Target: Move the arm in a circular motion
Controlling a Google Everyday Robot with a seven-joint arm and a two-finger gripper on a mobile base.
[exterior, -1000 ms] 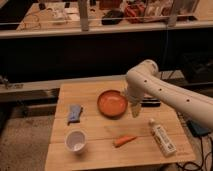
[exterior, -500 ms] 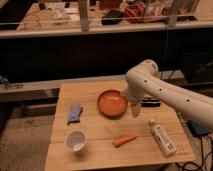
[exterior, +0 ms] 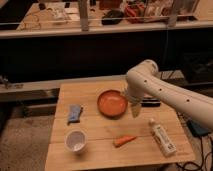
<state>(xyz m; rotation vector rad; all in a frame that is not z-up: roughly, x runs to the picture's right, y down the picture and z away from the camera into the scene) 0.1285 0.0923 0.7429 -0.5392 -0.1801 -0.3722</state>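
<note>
The white arm (exterior: 159,89) reaches in from the right over a wooden bench (exterior: 95,152), elbow bent, its slim pale gripper (exterior: 135,110) pointing down just beside the right rim of an orange bowl (exterior: 112,104); whether the jaws are parted cannot be made out. The bowl's inside shows plain orange. A white cup (exterior: 75,140) stands front left, its interior plain white, near a carrot (exterior: 124,141), a blue cloth (exterior: 74,113) and a white bottle (exterior: 162,138).

arm (exterior: 165,93): smooth white plastic | claw (exterior: 135,111) (beside bowl (exterior: 112,103)): pale, matt | table (exterior: 100,146): matt wood
</note>
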